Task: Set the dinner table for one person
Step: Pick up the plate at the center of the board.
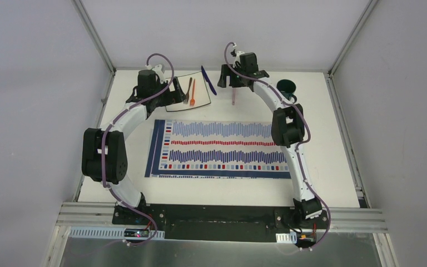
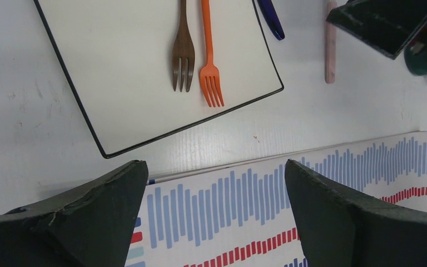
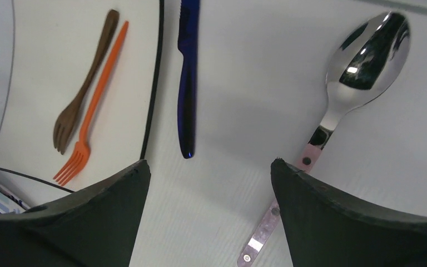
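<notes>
The white dinner table carries a striped placemat in its middle. Behind the mat lies a square white plate with a brown fork and an orange fork on it. A blue knife lies right of the plate, and a pink-handled spoon lies further right. My left gripper hangs open over the left part of the plate. My right gripper is open low over the table, and the spoon's handle runs under the inner edge of its right finger.
A dark green cup stands at the back right, beside the right arm. Aluminium frame rails edge the table on the left and right, and grey walls close it in.
</notes>
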Robot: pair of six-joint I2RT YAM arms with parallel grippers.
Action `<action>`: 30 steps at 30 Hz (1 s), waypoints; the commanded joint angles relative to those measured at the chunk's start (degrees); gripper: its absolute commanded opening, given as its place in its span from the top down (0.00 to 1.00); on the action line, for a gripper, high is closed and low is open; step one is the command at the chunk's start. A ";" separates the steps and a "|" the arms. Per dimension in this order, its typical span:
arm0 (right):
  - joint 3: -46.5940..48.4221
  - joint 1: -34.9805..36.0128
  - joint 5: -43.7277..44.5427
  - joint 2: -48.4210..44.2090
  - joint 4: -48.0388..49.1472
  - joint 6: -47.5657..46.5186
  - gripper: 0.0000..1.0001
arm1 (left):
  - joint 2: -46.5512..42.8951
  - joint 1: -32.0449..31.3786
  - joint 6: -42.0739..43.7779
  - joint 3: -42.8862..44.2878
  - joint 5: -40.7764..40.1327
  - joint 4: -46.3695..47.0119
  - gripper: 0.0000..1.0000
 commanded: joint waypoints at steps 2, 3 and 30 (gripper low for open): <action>0.95 0.55 -3.99 1.11 -0.01 2.20 0.18 | 0.16 0.61 0.41 0.69 1.53 2.68 0.01; 0.39 0.59 -4.10 1.34 0.11 2.26 0.19 | 0.21 0.61 0.37 0.62 1.72 2.72 0.01; -0.23 2.59 -7.03 7.04 -3.56 -1.55 0.22 | 0.87 0.61 -0.26 -1.12 3.01 4.17 0.01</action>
